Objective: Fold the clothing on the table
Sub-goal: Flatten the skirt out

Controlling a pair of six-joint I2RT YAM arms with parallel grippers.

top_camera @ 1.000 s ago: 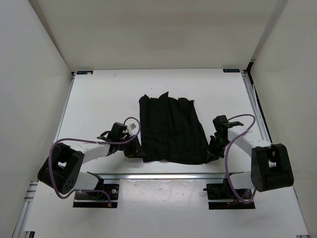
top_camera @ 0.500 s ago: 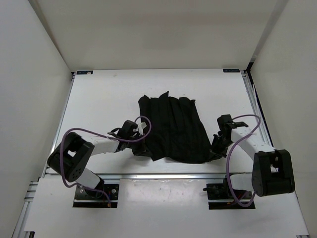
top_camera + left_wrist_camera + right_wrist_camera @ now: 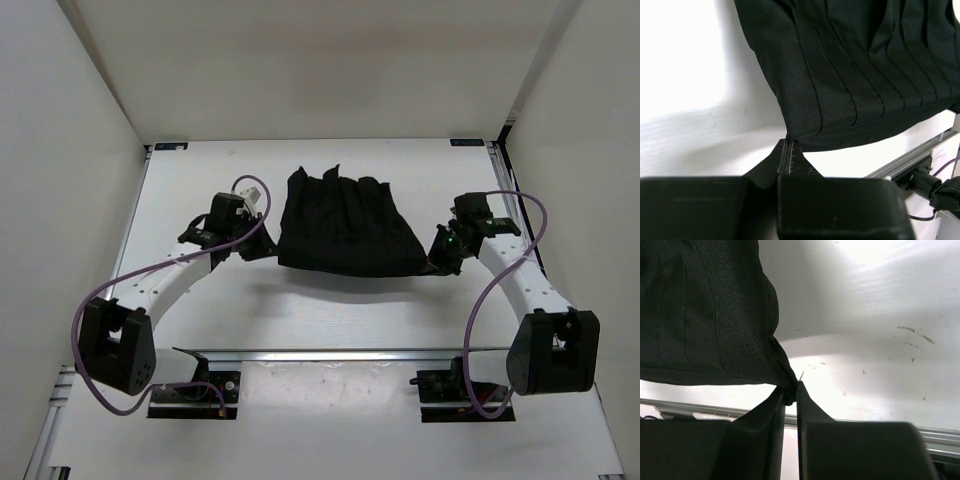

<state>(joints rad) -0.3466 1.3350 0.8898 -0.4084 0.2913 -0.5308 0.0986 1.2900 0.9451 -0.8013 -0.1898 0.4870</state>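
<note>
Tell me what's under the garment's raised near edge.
Only white table shows beneath the clothing, whose corners the left end effector and right end effector pinch. Anything under its far part is covered.

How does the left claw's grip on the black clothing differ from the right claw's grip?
The left claw pinches the clothing at its near left corner; the right claw pinches the near right corner. The left claw's jaws meet flat on a thin tip of fabric, whereas the right claw's jaws stand slightly apart around a bunched knot. Both are shut on the same near hem.
</note>
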